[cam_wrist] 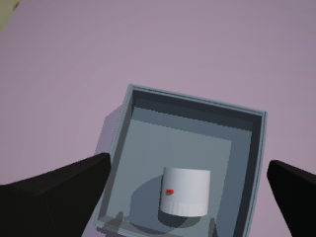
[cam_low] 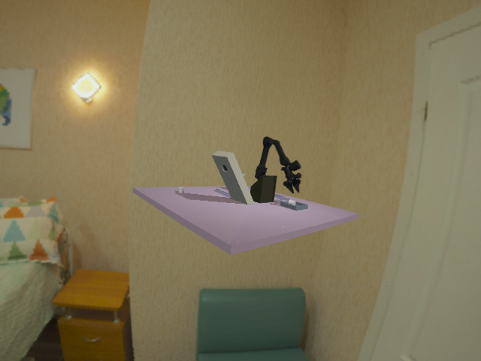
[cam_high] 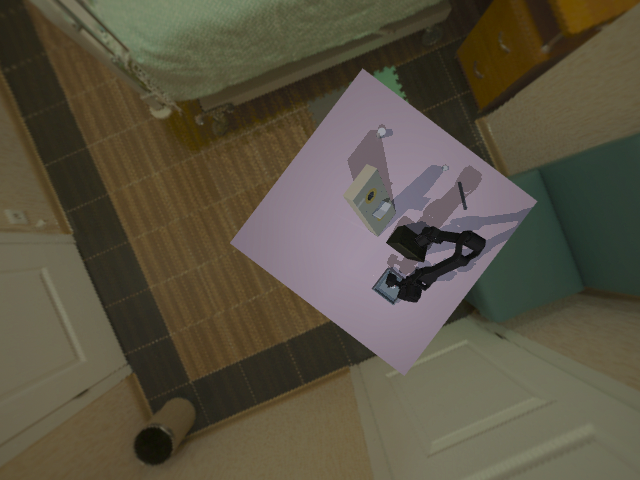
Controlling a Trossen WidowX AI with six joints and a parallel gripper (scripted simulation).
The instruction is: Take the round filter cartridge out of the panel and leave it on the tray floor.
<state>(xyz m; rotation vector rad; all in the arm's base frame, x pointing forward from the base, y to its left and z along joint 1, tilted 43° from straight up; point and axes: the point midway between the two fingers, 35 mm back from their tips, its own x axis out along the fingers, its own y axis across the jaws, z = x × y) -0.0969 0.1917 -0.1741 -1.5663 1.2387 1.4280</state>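
The white filter cartridge is inside the grey tray. In the wrist view it shows its round side with a red mark and seems to lie on its side; its slotted face is not visible. In the top view the arm hides it. My gripper is open and empty above the tray, with its fingertips wide apart and clear of the cartridge. The service panel stands tilted, and its round opening is empty.
A dark block stands at the arm's base, between panel and tray. A small white cylinder stands behind the panel. A dark thin bar and a small white object are farther off on the table.
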